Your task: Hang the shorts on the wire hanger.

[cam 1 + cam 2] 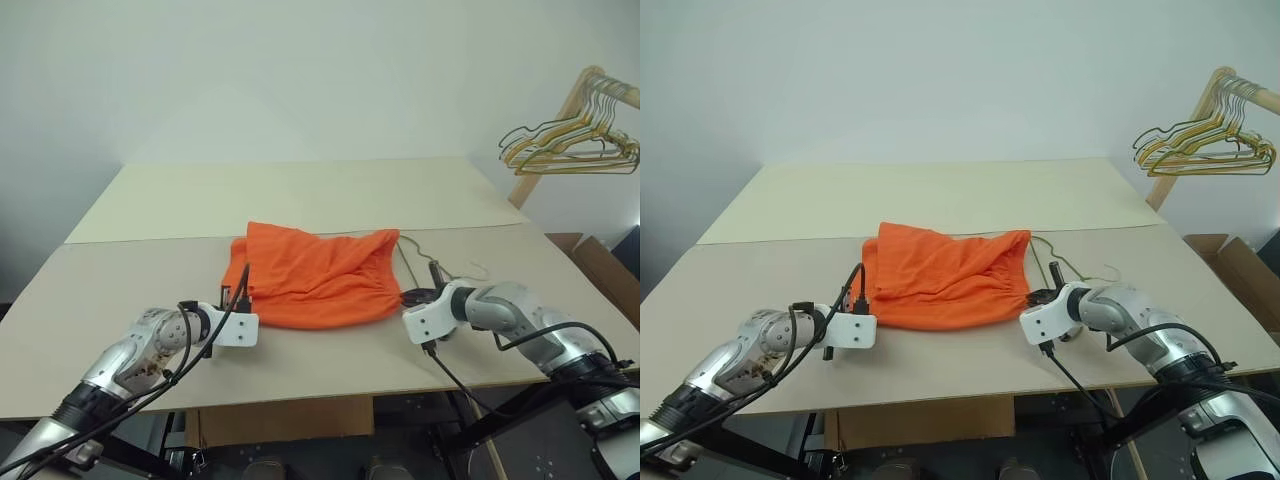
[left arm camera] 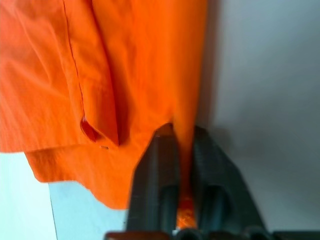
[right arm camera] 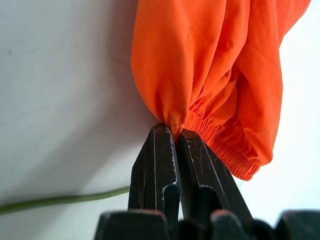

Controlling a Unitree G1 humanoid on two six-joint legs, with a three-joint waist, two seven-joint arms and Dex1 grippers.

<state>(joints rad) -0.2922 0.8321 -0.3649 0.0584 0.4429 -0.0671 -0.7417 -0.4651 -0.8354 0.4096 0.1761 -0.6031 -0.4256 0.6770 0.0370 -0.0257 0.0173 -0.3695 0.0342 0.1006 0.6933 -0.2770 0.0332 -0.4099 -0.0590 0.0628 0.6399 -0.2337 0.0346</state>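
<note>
The orange shorts (image 1: 315, 275) lie crumpled in the middle of the table. My left gripper (image 2: 182, 131) is shut on the hem at their left edge; from the head it sits at the near left corner of the cloth (image 1: 234, 299). My right gripper (image 3: 172, 127) is shut on the gathered elastic waistband at the right corner (image 1: 413, 297). The wire hanger (image 1: 1048, 258), thin and olive-grey, lies flat on the table just right of the shorts and behind my right gripper. A stretch of its wire (image 3: 60, 200) runs beside the right fingers.
A bunch of gold and green wire hangers (image 1: 570, 148) hangs from a wooden rack at the far right. A brown cardboard box (image 1: 605, 275) stands beyond the table's right edge. The beige table (image 1: 300, 190) stretches back to a white wall.
</note>
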